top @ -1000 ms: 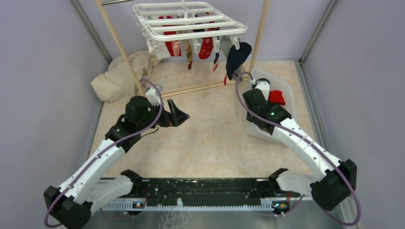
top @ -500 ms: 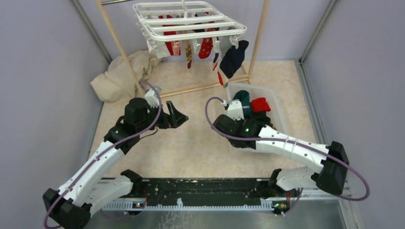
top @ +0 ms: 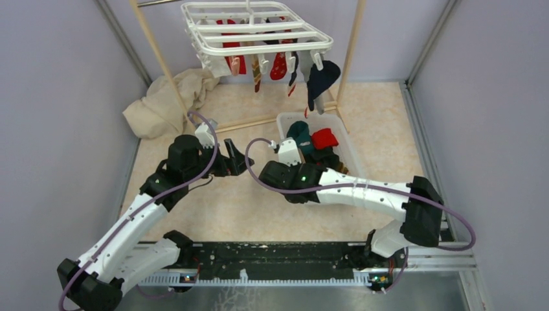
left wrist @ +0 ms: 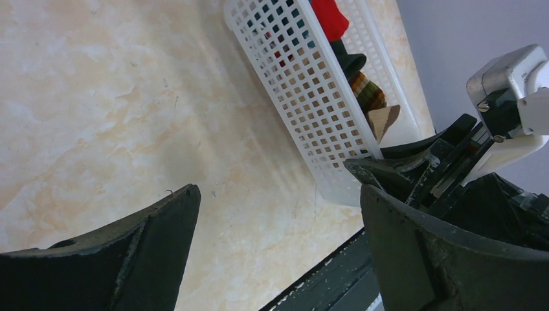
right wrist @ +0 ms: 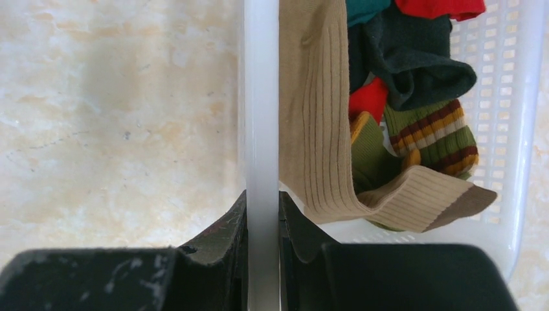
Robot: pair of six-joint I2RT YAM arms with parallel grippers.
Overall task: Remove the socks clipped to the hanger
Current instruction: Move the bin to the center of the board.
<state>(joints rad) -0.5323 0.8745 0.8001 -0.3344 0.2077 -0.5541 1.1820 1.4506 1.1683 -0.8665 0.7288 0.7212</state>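
The socks (top: 320, 78) on the hanger (top: 259, 29) look limp, light; pinch below each clip; left claw (left wrist: 277, 188) gapes empty; right claw (right wrist: 262, 202) clamps basket (right wrist: 262, 78) rim.

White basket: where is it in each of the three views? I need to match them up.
Top external: the white basket sits right of centre, beyond the right arm's wrist.
Left wrist: its mesh wall runs diagonally across the upper middle.
Right wrist: its rim runs straight up the centre, pinched by the right claw.
Shared landmark: the red sock lying in it.
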